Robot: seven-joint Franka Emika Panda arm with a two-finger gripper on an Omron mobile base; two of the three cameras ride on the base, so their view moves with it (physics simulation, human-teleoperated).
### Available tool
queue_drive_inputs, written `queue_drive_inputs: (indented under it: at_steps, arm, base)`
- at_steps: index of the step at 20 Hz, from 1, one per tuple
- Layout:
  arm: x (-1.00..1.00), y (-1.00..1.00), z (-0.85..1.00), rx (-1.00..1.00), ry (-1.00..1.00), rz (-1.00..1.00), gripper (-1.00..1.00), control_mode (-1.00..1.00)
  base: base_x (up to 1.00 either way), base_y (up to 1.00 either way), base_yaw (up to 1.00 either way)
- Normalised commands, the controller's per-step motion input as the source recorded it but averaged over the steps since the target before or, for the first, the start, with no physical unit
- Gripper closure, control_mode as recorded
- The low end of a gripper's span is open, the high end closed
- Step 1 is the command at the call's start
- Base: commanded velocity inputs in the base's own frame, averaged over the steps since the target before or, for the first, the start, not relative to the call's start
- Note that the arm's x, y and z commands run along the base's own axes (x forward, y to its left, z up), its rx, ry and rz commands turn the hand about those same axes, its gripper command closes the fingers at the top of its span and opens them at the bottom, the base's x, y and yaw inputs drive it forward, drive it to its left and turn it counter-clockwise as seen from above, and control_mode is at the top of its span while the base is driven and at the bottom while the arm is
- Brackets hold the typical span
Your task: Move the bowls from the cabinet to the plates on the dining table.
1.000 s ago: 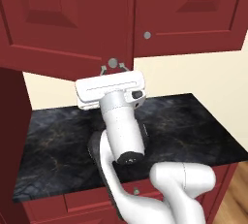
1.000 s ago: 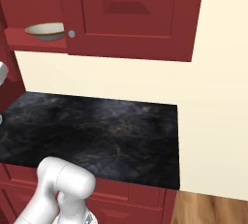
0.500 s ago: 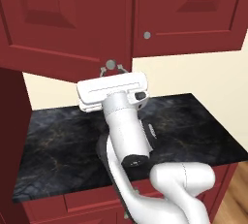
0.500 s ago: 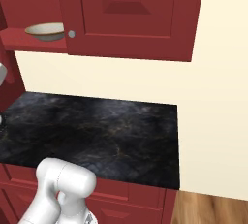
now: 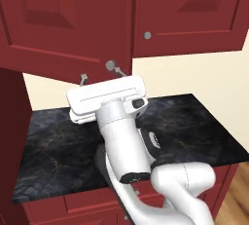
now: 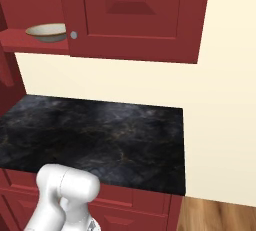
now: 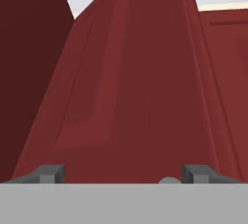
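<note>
A bowl point(image 6: 47, 31) with a tan rim sits on the red shelf point(image 6: 30, 42) of the cabinet point(image 6: 131, 17), left of its shut door. In the left base view the cabinet's left door point(image 5: 58, 24) stands swung out toward me. My gripper point(image 5: 101, 75) is raised to that door's lower edge, open, with a fingertip on each side of the round silver knob point(image 5: 111, 65) and apart from it. The hand view shows the gripper point(image 7: 123, 174) spread wide before the red door panel point(image 7: 131, 87), with the knob point(image 7: 168, 180) near the right fingertip. The plates and the dining table are out of view.
A black marble counter point(image 5: 194, 126) runs below the cabinet against a cream wall point(image 6: 220, 100). Red drawers point(image 6: 135, 210) sit under it. Wood floor point(image 6: 220, 215) shows at the right. A second knob point(image 5: 147, 35) marks the shut right door.
The jaws have opened and let go of the door knob. The door stays swung out.
</note>
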Motion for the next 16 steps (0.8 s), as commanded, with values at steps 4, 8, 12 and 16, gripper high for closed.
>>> queue_drive_inputs:
  at_steps: [4, 8, 12, 16]
  arm:
    - [-1.00, -0.02, 0.44, 0.03, 0.09, -0.02, -1.00, -1.00]
    - [-0.99, -0.27, 0.48, 0.13, 0.30, 0.00, -1.00, -1.00]
    - [-0.97, -0.46, 0.42, 0.17, 0.45, 0.00, -1.00, -1.00]
    - [-0.68, -0.65, 0.21, 0.11, 0.39, 0.00, -1.00, -1.00]
  base:
    - [0.00, 0.00, 0.00]
    - [0.00, 0.00, 0.00]
    - [0.00, 0.00, 0.00]
    - [0.00, 0.00, 0.00]
